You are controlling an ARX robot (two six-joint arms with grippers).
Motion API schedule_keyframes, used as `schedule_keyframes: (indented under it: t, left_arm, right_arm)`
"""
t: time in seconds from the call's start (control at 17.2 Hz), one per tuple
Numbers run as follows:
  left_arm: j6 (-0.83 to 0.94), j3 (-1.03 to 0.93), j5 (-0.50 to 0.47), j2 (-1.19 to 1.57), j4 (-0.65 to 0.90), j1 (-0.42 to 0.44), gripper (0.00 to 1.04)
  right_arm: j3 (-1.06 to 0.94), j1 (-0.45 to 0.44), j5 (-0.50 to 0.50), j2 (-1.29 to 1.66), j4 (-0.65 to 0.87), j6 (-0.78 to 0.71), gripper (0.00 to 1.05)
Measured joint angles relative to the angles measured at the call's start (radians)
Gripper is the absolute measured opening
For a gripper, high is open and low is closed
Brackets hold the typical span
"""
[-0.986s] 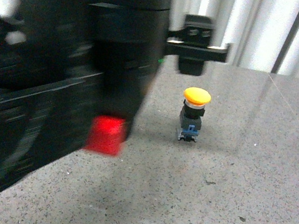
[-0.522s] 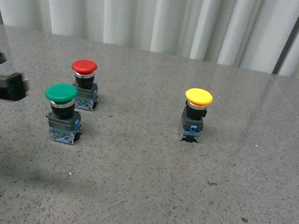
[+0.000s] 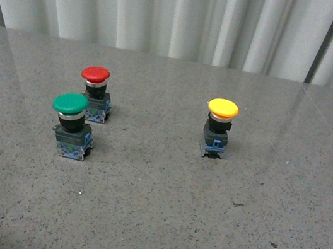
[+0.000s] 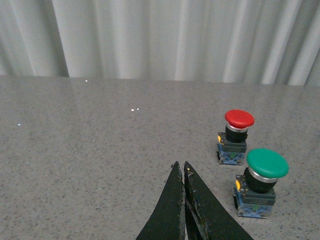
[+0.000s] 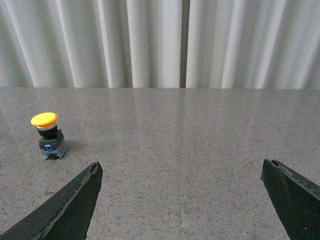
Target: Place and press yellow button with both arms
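Saw L jaws pressed together, tips meeting, nothing betw. Saw R jaws spread wide, empty. Found green btn (image 4: 259,182) & red btn (image 4: 235,136) near L jaws, just beside each other. Spotted yellow btn (image 3: 218,130) upright on surface (image 3: 156,225), well apart from that pair, to their right in front view, clear of both jaws.

The yellow button (image 3: 219,130) shows a yellow cap, silver ring, black body and blue-grey base. The green-capped button (image 3: 70,124) and red-capped button (image 3: 95,93) have dark bodies on bluish bases, seemingly flecked yellow, though the detail is too fine to confirm. The table (image 3: 150,224) is grey, speckled dark and pale. The curtain (image 3: 173,10) is off-white with shaded vertical folds. The left gripper (image 4: 181,165) and right gripper (image 5: 181,165) are black.
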Motion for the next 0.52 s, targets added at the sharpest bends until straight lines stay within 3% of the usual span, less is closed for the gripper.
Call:
schedule_keyframes:
  t: [0.12, 0.23, 0.29, 0.52]
  left_arm:
    - [0.000, -0.021, 0.026, -0.087, -0.062, 0.027, 0.02]
    - [0.001, -0.066, 0.164, -0.452, -0.363, 0.162, 0.02]
    - [0.001, -0.067, 0.166, -0.609, -0.511, 0.160, 0.02]
    - [0.001, -0.067, 0.166, -0.718, -0.617, 0.160, 0.02]
  right_arm:
    - [0.000, 0.000, 0.000, 0.000, 0.000, 0.000, 0.98]
    - [0.000, 0.000, 0.000, 0.000, 0.000, 0.000, 0.98]
    - [0.000, 0.000, 0.000, 0.000, 0.000, 0.000, 0.98]
    - [0.000, 0.000, 0.000, 0.000, 0.000, 0.000, 0.98]
